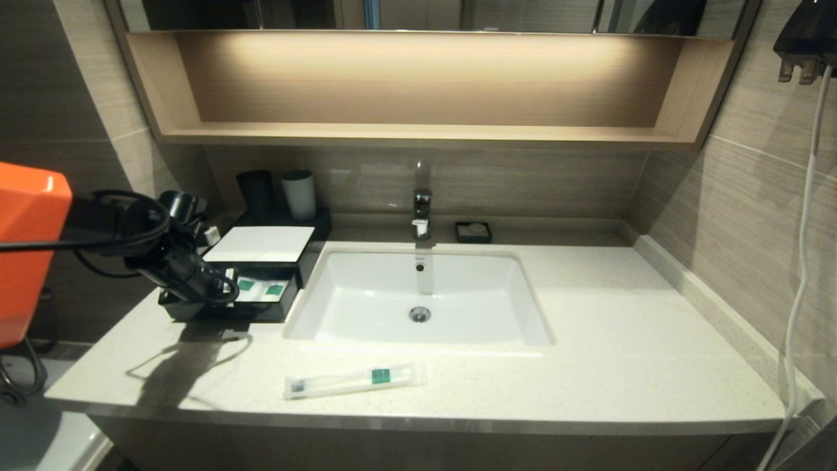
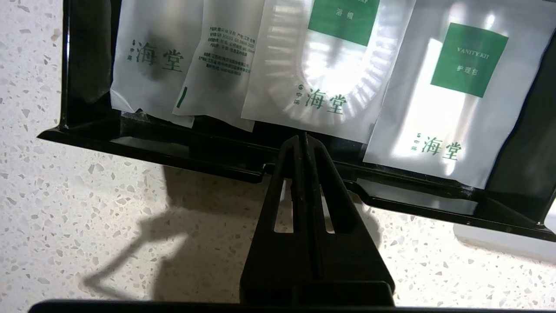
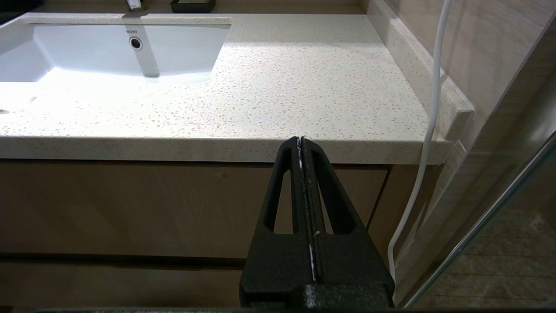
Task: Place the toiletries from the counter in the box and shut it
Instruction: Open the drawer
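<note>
The toothbrush packet (image 1: pixel 353 381), long and clear with a green label, lies on the counter (image 1: pixel 621 353) in front of the basin (image 1: pixel 418 301). The box (image 1: pixel 261 243) stands at the left with its black drawer (image 1: pixel 196 313) pulled out. Several white packets with green labels (image 2: pixel 438 108) lie inside. My left gripper (image 1: pixel 225 288) is shut, and its tips (image 2: pixel 302 138) sit over the notch in the drawer's front rim (image 2: pixel 152 145). My right gripper (image 3: pixel 300 140) is shut and empty, parked above the counter's front edge at the right.
A black cup (image 1: pixel 255 191) and a grey cup (image 1: pixel 299 193) stand behind the box. The faucet (image 1: pixel 422 212) and a small black soap dish (image 1: pixel 473 231) are at the back. A white cable (image 1: pixel 801 288) hangs along the right wall.
</note>
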Controlling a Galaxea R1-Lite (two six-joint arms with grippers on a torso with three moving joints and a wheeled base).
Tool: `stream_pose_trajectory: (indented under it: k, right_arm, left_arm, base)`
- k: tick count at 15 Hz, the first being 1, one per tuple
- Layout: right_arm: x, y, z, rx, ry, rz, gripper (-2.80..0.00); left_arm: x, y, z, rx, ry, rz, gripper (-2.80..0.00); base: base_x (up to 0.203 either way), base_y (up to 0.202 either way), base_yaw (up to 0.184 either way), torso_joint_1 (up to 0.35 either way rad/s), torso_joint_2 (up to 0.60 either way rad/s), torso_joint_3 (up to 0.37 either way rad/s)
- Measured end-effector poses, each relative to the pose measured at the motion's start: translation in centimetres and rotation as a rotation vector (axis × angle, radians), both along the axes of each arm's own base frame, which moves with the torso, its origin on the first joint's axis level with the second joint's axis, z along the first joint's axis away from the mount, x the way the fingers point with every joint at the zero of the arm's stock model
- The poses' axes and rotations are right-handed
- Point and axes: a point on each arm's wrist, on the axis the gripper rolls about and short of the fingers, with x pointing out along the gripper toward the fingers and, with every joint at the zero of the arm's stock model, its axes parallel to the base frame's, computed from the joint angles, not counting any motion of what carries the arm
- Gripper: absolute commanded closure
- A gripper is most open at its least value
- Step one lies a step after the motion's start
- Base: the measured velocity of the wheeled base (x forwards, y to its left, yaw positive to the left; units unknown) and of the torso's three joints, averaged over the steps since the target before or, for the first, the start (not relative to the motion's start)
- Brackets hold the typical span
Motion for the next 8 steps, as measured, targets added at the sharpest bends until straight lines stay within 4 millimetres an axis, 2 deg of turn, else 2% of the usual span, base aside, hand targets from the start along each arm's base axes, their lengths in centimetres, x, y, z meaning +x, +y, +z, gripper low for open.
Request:
stream_pose_trajectory:
  k: [8]
  right_arm:
    - [0.0,0.0,0.0,0.0,0.0,0.0,0.0]
  left_arm:
    - [-0.95,0.39,-0.14,-0.002,0.024,0.009,0.0]
  base:
    - [0.0,0.0,0.0,0.0,0.0,0.0]
